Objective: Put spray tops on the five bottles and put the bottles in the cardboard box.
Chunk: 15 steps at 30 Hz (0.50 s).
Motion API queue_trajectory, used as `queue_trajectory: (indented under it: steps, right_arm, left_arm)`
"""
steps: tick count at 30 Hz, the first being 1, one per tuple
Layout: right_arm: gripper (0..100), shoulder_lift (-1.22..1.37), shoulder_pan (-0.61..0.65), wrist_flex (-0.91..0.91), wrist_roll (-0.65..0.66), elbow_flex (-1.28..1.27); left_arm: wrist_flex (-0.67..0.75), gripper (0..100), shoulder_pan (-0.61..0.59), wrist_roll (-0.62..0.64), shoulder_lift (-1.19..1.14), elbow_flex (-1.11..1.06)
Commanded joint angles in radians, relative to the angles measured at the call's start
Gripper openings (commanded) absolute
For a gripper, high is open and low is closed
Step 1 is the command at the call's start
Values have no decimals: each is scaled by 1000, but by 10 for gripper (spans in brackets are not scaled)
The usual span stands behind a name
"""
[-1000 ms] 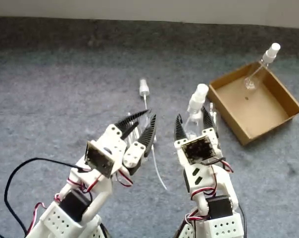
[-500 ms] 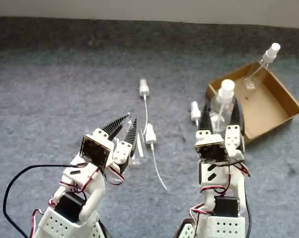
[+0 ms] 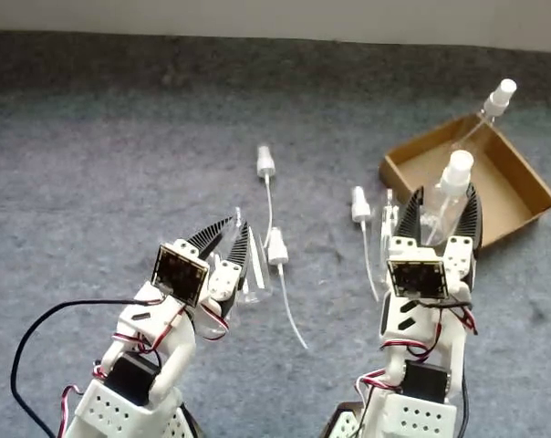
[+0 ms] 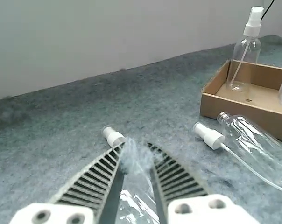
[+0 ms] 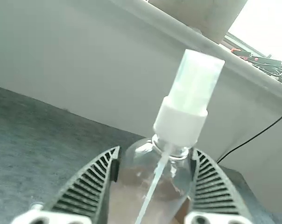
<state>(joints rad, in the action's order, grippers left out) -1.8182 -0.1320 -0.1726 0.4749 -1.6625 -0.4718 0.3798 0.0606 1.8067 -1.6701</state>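
My right gripper [image 3: 444,193] is shut on a clear bottle with a white spray top [image 3: 456,173], held upright over the near left edge of the cardboard box [image 3: 504,182]. In the right wrist view that capped bottle [image 5: 185,107] stands between the fingers of the right gripper [image 5: 156,151]. My left gripper [image 3: 238,224] is shut on a capless clear bottle [image 3: 251,278] low over the carpet; in the left wrist view its neck [image 4: 131,161] sits between the fingers of the left gripper [image 4: 135,148]. Another capped bottle [image 3: 494,102] stands in the box's far corner.
Loose white spray tops with tubes lie on the grey carpet: one far off [image 3: 265,164], one beside the left gripper [image 3: 277,248], one left of the box [image 3: 358,203]. A capless bottle [image 3: 389,228] lies beside the right gripper. The box wall [image 4: 239,109] faces the left gripper.
My right gripper has carried the capped bottle to the right, up to the box's edge. The left gripper drew back leftward and down, its fingers already shut, then stayed put.
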Motion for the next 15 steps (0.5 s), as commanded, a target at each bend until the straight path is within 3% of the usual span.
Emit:
queue_trajectory:
  steps: [1,12,15]
  right_arm:
    - [138,-13,-36,24,-9,81]
    - [138,398,-93,27,-11,375]
    - [138,515,-90,117,-12,412]
  left_arm:
    - [0,5,-8,-5,16,-7]
    - [0,5,-8,-5,16,-10]
    - [0,5,-8,-5,16,-10]
